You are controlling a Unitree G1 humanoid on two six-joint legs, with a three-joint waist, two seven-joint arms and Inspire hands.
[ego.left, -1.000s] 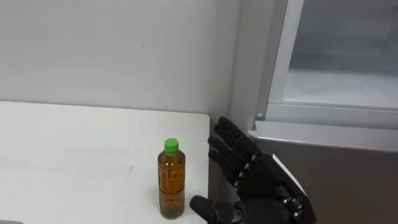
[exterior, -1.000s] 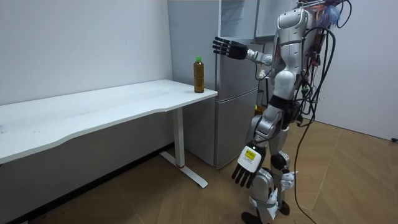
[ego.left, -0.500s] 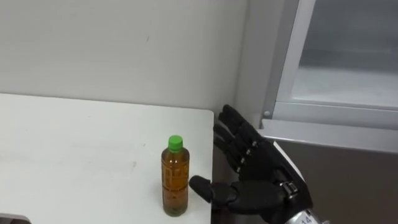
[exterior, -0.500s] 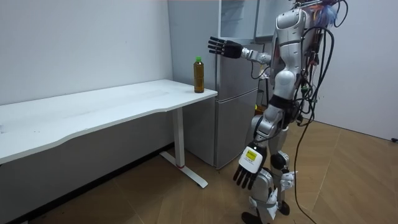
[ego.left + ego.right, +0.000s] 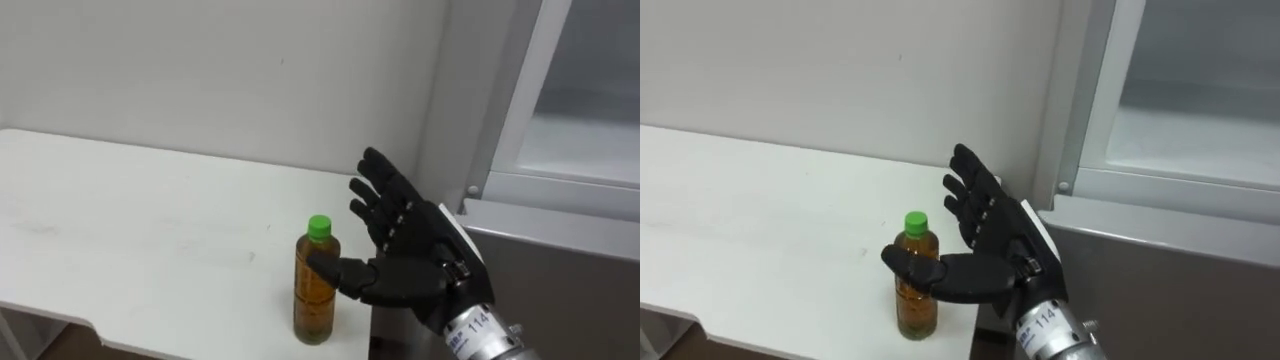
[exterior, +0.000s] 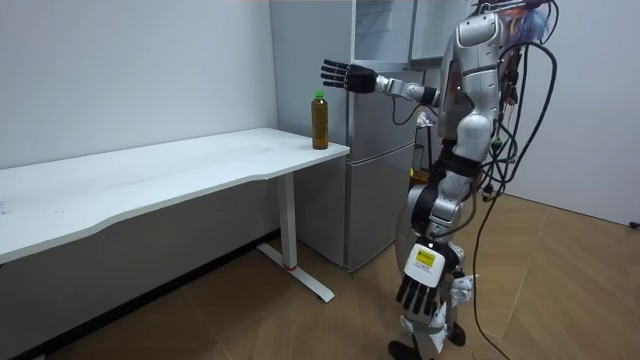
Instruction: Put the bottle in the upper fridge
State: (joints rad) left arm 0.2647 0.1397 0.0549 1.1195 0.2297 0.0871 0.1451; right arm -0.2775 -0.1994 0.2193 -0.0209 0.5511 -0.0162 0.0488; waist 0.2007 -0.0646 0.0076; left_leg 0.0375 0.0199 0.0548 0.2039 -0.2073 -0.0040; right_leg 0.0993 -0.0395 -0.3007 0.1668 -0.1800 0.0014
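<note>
Bottle (image 5: 312, 305): green-capped, upright, seemingly amber-filled

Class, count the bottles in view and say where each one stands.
1. The bottle stands upright on the white table, near its end by the fridge, with the right hand open near it.

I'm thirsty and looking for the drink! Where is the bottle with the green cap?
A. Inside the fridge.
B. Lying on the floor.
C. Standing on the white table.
C: the bottle stands upright on the white table, near its corner. The right hand is open beside it, and the left hand hangs open by the leg.
</note>
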